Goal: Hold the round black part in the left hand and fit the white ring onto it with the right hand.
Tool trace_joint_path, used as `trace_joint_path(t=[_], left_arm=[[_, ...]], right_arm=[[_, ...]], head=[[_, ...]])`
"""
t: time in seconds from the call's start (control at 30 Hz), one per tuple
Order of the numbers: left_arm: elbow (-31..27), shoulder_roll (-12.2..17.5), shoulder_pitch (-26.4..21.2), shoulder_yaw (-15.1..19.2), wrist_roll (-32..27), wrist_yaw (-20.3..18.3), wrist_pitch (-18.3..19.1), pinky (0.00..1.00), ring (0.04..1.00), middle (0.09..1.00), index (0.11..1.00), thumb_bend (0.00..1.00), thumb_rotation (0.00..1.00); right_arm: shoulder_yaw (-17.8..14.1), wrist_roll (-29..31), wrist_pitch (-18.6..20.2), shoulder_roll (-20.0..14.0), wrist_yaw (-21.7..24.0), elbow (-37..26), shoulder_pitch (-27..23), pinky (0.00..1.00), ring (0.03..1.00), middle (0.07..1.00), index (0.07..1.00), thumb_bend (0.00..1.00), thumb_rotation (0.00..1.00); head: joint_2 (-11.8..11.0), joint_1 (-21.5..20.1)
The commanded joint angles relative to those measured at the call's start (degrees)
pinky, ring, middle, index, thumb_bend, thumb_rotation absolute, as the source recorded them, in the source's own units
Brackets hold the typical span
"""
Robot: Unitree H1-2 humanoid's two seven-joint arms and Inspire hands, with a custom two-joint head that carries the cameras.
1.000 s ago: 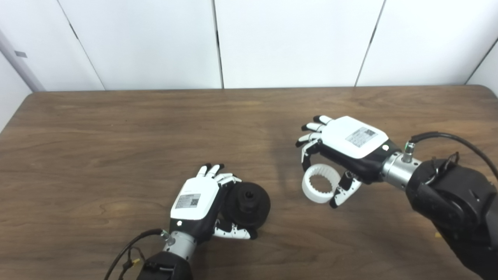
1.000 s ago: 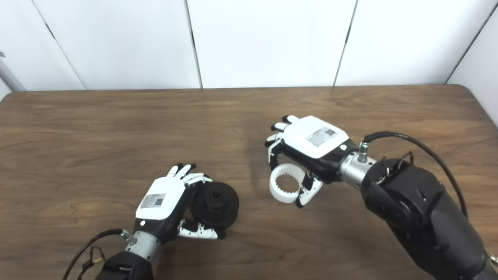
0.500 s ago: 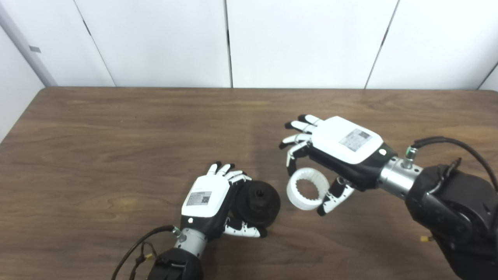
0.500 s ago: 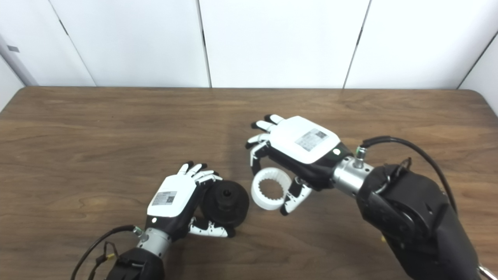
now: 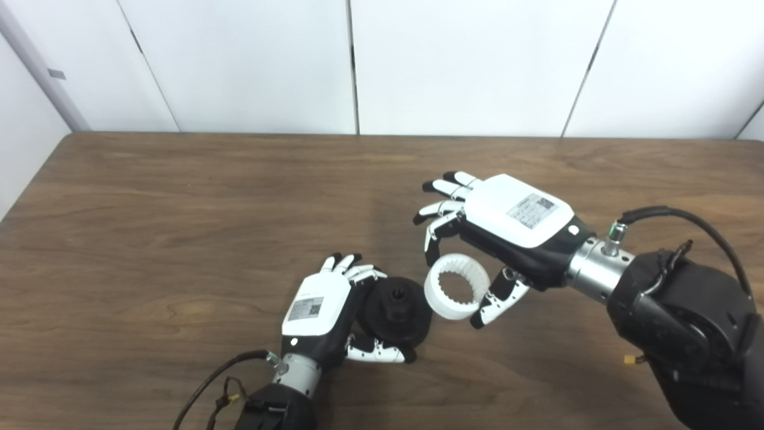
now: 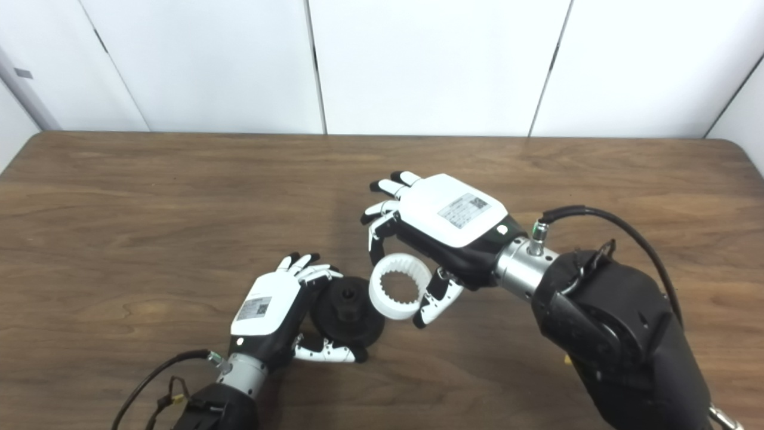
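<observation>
The left hand (image 5: 322, 310) grips the round black plastic part (image 5: 399, 308) on the brown wooden table (image 5: 179, 227). The right hand (image 5: 507, 230) pinches the white toothed plastic ring (image 5: 456, 285), at 2 o'clock of the part, overlapping its edge.

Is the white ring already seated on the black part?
No, the white ring is in the right hand, beside the black part, not over its hub.

Bare bench (image 5: 179, 197) lies open from five to seven o'clock; the black part (image 5: 395, 304) crowds the white ring (image 5: 456, 285) at nine.
</observation>
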Motion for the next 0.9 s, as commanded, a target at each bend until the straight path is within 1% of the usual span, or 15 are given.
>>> trace_joint_path(t=[0.0, 0.1, 0.27, 0.37, 0.67, 0.87], left_arm=[[3.5, 0.7, 1.5, -2.1, 1.4, -2.7, 0.0, 1.00, 0.950, 0.825, 0.486, 0.52, 0.06], [3.4, 0.9, 1.4, -2.3, 1.8, -2.4, 0.0, 1.00, 0.945, 0.825, 0.485, 0.52, 0.06], [2.9, 1.1, 1.4, -2.9, 2.1, -3.0, 0.6, 1.00, 0.951, 0.829, 0.486, 0.52, 0.06], [2.6, 1.0, 1.4, -3.1, 2.3, -3.3, 0.9, 1.00, 0.955, 0.830, 0.486, 0.52, 0.06], [2.3, 1.2, 1.2, -4.0, 3.0, -3.3, 1.5, 1.00, 0.949, 0.828, 0.486, 0.52, 0.06], [1.9, 0.9, 1.2, -4.3, 3.0, -3.8, 1.9, 1.00, 0.958, 0.832, 0.486, 0.52, 0.06]], right_arm=[[-0.4, -0.6, -1.1, 0.5, -1.5, 0.1, -2.3, 1.00, 0.963, 0.833, 0.485, 0.52, 0.14], [-0.1, -1.0, -1.7, 1.4, -2.3, 1.2, -2.0, 1.00, 0.951, 0.829, 0.484, 0.52, 0.14], [1.9, -3.2, -2.7, 3.4, -3.2, 4.0, -1.6, 1.00, 0.952, 0.830, 0.484, 0.52, 0.14], [2.4, -3.8, -3.4, 4.2, -3.8, 5.1, -1.4, 1.00, 0.951, 0.832, 0.484, 0.52, 0.14], [3.3, -5.0, -5.1, 4.6, -5.1, 7.6, -1.5, 1.00, 0.950, 0.832, 0.484, 0.52, 0.14], [4.6, -5.7, -6.4, 5.2, -5.4, 9.5, -1.7, 1.00, 0.949, 0.829, 0.485, 0.52, 0.14]], head=[[0.1, 0.0], [0.1, -0.2], [0.2, -0.4], [0.3, -0.5], [0.4, -0.5], [0.4, -0.4]])
